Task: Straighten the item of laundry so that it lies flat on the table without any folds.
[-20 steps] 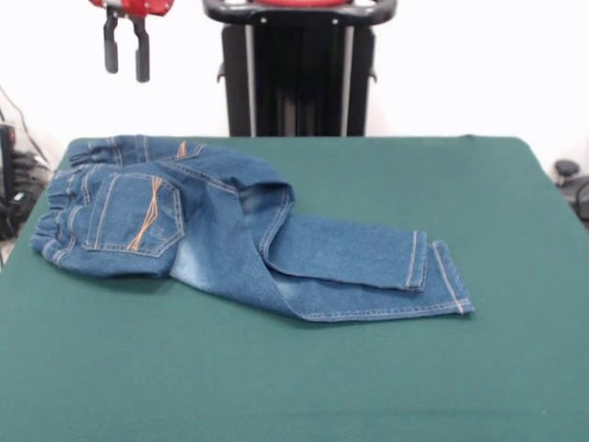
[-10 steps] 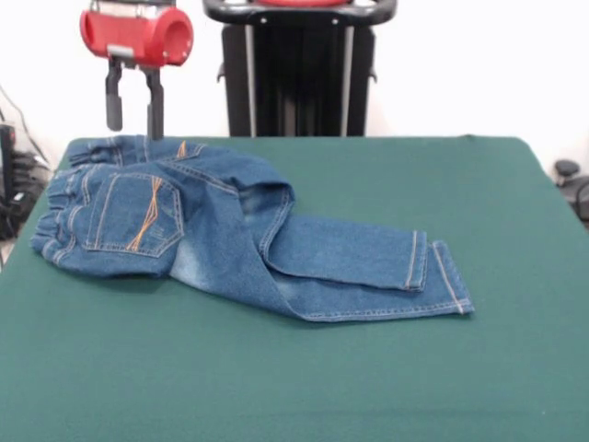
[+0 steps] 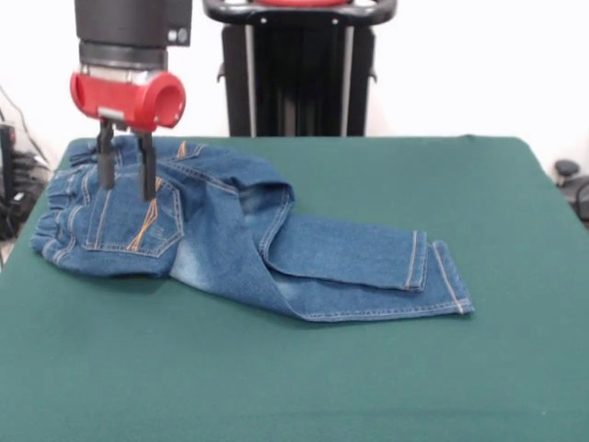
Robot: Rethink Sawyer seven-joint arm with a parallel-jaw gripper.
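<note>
The item of laundry [image 3: 230, 235], a small pair of blue denim jeans, lies crumpled from the table's left edge to well past its middle. Its waistband is bunched at the far left, one orange-stitched back pocket faces up, and the upper part is folded over itself. Both legs stretch right, one lying partly over the other, cuffs well right of the table's middle. My gripper [image 3: 126, 181] hangs open under the red wrist, with its two dark fingers [image 3: 147, 170] over the waist and pocket area. Whether the tips touch the cloth I cannot tell.
The dark green table runs well past the jeans to the right and toward the front. Dark cables and equipment sit off the left edge [image 3: 14, 184], and a small dark object sits beyond the right edge [image 3: 571, 180].
The gripper has come down from the top edge over the jeans' waist end, still open. The jeans have not moved.
</note>
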